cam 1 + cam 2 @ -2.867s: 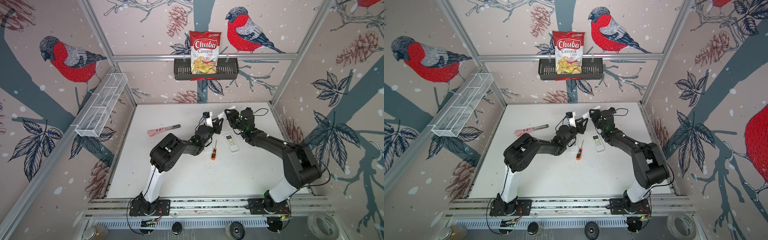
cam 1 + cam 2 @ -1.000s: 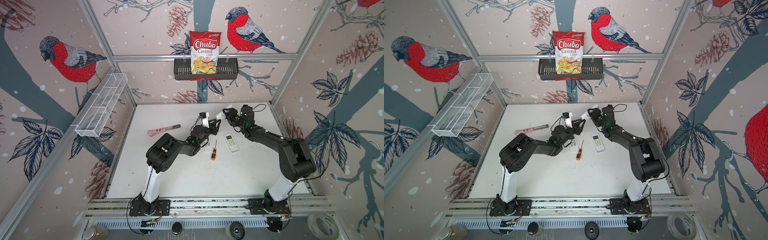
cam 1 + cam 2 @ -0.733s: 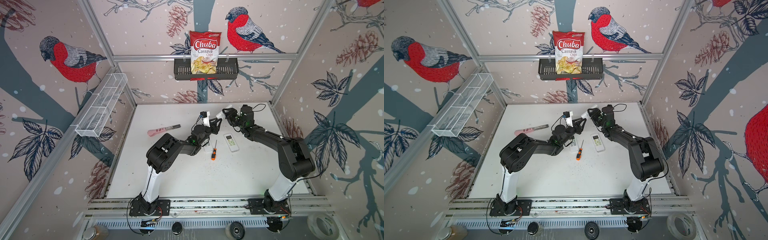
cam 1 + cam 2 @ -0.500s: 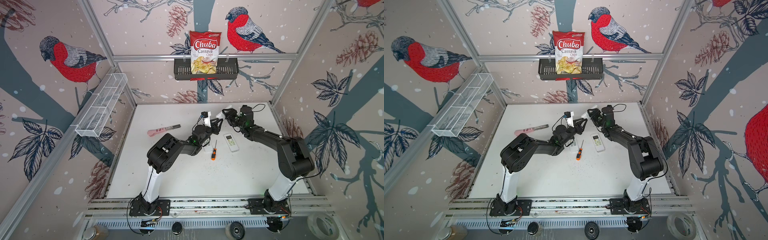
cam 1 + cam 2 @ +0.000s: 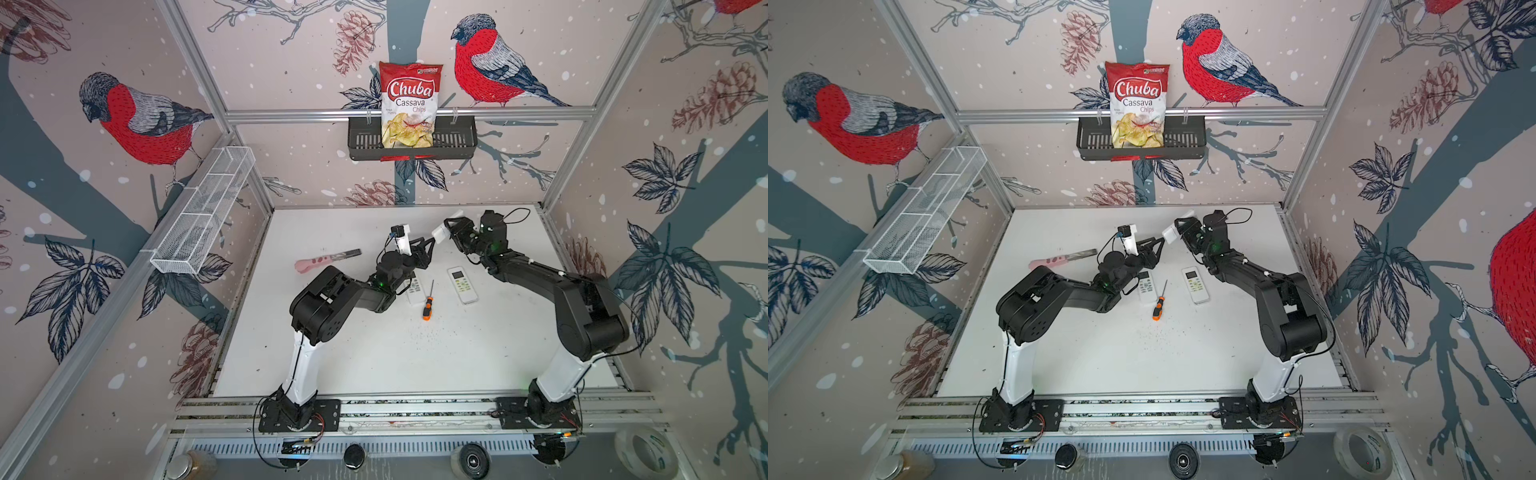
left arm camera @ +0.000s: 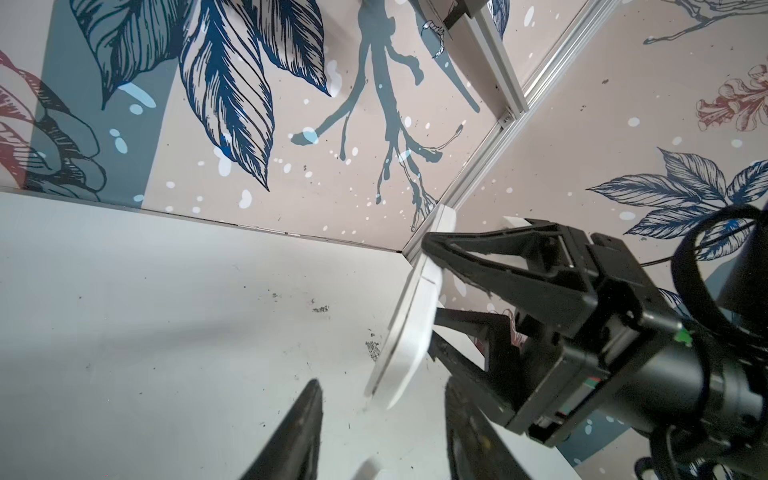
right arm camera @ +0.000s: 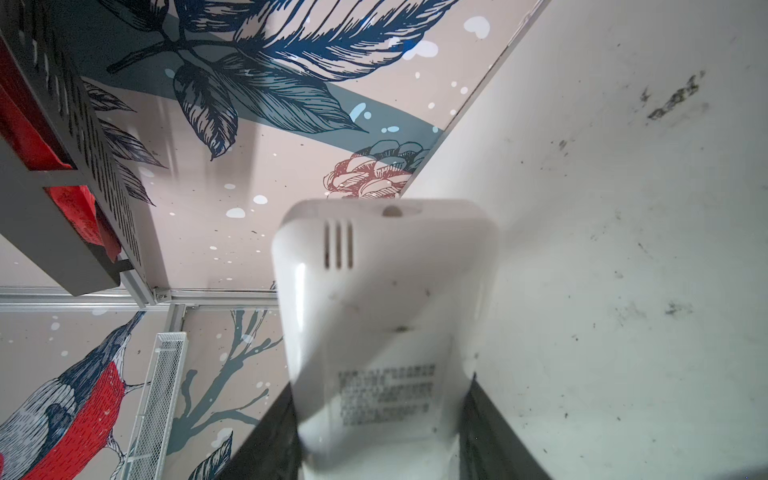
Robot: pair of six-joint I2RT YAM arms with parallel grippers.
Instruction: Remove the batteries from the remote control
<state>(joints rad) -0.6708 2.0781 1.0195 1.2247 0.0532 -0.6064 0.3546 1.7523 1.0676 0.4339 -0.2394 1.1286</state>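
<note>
The right claw (image 6: 432,282) grips the white remote control (image 6: 409,332) across its width and holds it tilted above the table (image 5: 374,353), probably to offer its free end to the left claw (image 6: 381,386), whose jaws stand apart just short of that end; the batteries show in no view, so they likely sit inside the remote, just ahead of the left claw
</note>
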